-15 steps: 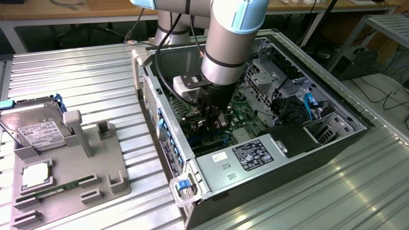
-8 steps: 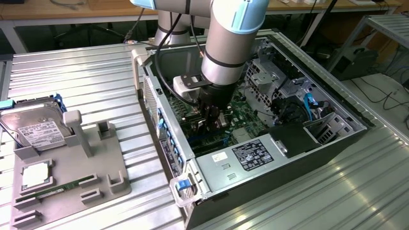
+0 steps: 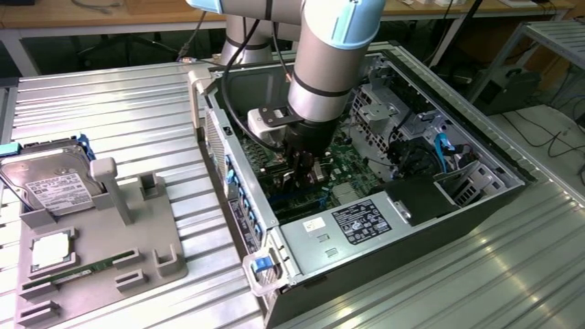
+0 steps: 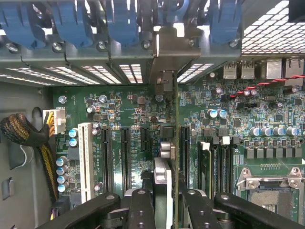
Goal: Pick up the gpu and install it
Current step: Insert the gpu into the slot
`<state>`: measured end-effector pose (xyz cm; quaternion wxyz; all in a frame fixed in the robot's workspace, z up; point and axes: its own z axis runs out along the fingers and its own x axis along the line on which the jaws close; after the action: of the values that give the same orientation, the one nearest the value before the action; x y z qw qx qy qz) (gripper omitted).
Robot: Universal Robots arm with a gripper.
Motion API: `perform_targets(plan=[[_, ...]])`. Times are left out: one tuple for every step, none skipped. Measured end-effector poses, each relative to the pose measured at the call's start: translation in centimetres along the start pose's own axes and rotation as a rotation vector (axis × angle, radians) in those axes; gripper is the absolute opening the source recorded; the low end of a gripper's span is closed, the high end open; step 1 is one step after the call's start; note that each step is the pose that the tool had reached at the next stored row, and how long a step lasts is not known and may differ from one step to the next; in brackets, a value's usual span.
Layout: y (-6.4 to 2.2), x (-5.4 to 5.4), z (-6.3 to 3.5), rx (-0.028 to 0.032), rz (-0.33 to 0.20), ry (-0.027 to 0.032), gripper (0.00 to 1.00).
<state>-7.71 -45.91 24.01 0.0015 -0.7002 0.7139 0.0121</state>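
My gripper [image 3: 306,173] is down inside the open computer case [image 3: 229,147], over the green motherboard [image 3: 343,164]. In the wrist view the gripper [image 4: 165,200] is shut on the gpu [image 4: 175,143], which I see edge-on as a thin card standing upright between the black fingers [image 4: 140,210]. Its silver bracket [image 4: 167,52] lies against the case's rear slot openings, under the row of blue latches [image 4: 121,21]. The card runs in line with the black expansion slots [image 4: 126,157]. I cannot tell whether its lower edge sits in a slot.
A white slot [image 4: 86,160], a bundled cable [image 4: 21,131] and the CPU socket [image 4: 271,186] flank the card. Outside the case, a grey fixture tray [image 3: 137,240] carries a silver hard drive [image 3: 53,184] and a green RAM stick [image 3: 78,273].
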Motion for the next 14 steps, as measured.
perform_targets(plan=[[0.0,0.0,-0.02,0.0,0.0,0.0002,0.28],[0.01,0.0,-0.03,-0.0001,0.0,0.0005,0.28],[0.01,0.01,-0.06,-0.0004,0.0,0.001,0.28],[0.01,0.01,-0.06,-0.0004,0.0,0.0011,0.28],[0.01,0.01,-0.12,-0.0004,0.0,0.001,0.28],[0.01,0.01,-0.18,0.0,0.0,0.0008,0.28],[0.01,-0.01,-0.26,0.0004,0.0,0.0002,0.28],[0.01,-0.01,-0.29,0.0002,0.0,0.0002,0.28],[0.01,0.0,-0.33,-0.0001,0.0,0.0006,0.28],[0.02,0.01,-0.37,-0.0004,0.0,0.0012,0.28],[0.02,0.0,-0.37,-0.0003,0.0,0.001,0.28],[0.02,0.0,-0.37,-0.0003,0.0,0.001,0.28],[0.02,0.0,-0.37,-0.0003,0.0,0.001,0.28],[0.02,0.0,-0.37,-0.0003,0.0,0.001,0.28]])
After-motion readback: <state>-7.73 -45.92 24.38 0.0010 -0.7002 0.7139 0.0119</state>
